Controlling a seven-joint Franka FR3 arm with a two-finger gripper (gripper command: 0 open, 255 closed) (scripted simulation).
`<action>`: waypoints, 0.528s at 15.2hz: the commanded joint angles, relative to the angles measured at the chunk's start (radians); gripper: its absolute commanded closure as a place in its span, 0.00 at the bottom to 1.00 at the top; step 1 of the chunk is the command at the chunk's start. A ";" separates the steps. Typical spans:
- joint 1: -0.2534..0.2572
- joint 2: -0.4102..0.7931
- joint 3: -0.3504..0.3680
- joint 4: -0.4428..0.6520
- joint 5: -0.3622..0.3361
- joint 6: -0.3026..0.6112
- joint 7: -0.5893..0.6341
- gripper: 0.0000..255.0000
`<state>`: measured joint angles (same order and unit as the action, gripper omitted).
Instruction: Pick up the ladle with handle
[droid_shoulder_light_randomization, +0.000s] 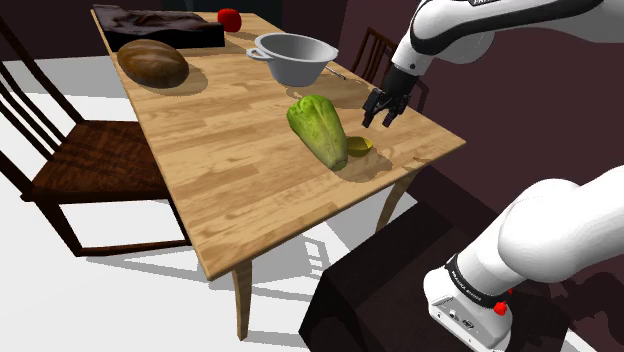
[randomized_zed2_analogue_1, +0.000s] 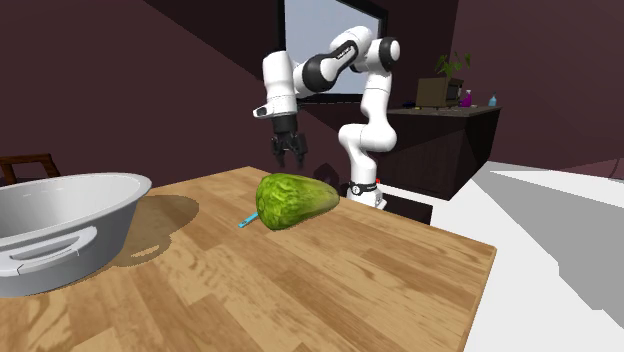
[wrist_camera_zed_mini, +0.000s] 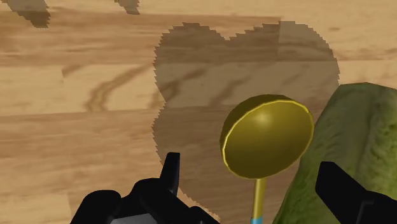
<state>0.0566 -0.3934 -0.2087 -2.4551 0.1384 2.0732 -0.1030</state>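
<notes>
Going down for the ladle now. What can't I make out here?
Wrist view: the bottom edge cuts off the ladle handle.
Shoulder view: the lettuce hides all of the ladle but its bowl.
Second exterior view: the lettuce hides it, bar a blue tip.
Handle's full length: cannot tell.

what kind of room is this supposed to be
Most likely a dining room in a house: a wooden table with a dark wooden chair beside it, and on it a grey two-handled bowl, a green leafy vegetable and a yellow ladle.
</notes>
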 joint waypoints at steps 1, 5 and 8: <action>0.008 0.043 -0.016 0.002 0.027 0.033 -0.029 0.00; 0.011 0.069 -0.020 -0.031 0.038 0.090 -0.046 0.00; 0.014 0.088 -0.023 -0.051 0.047 0.127 -0.058 0.00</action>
<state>0.0709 -0.3117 -0.2296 -2.5021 0.1832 2.1906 -0.1552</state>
